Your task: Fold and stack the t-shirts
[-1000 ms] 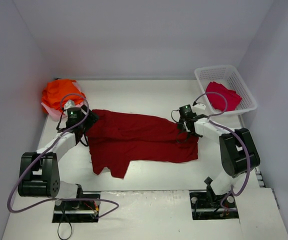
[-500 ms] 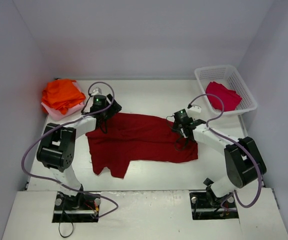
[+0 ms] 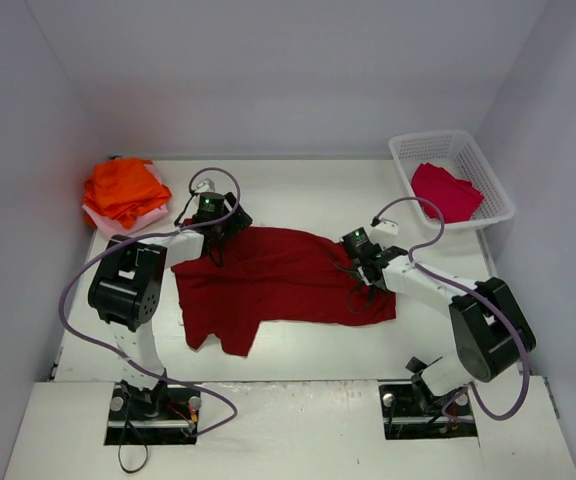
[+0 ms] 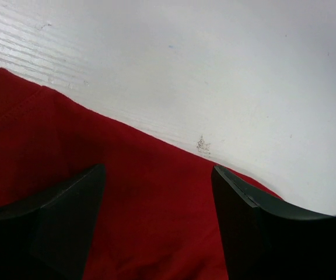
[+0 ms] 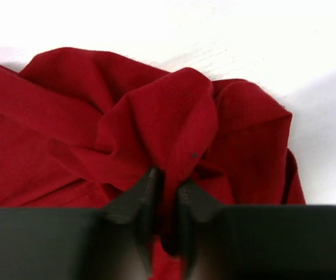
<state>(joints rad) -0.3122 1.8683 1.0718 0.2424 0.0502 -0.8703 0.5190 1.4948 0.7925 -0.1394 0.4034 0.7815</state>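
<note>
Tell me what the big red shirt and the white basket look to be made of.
The dark red shirt looks like soft matte cloth, possibly cotton: it bunches into rounded folds where the right tool pinches it, with no sheen. The basket looks like rigid, smooth white plastic: its walls are an even open lattice that keeps a straight shape.

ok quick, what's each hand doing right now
left hand: open, holding nothing, over the edge of the dark red t-shirt
right hand: closed on a bunched fold of the dark red t-shirt
</note>
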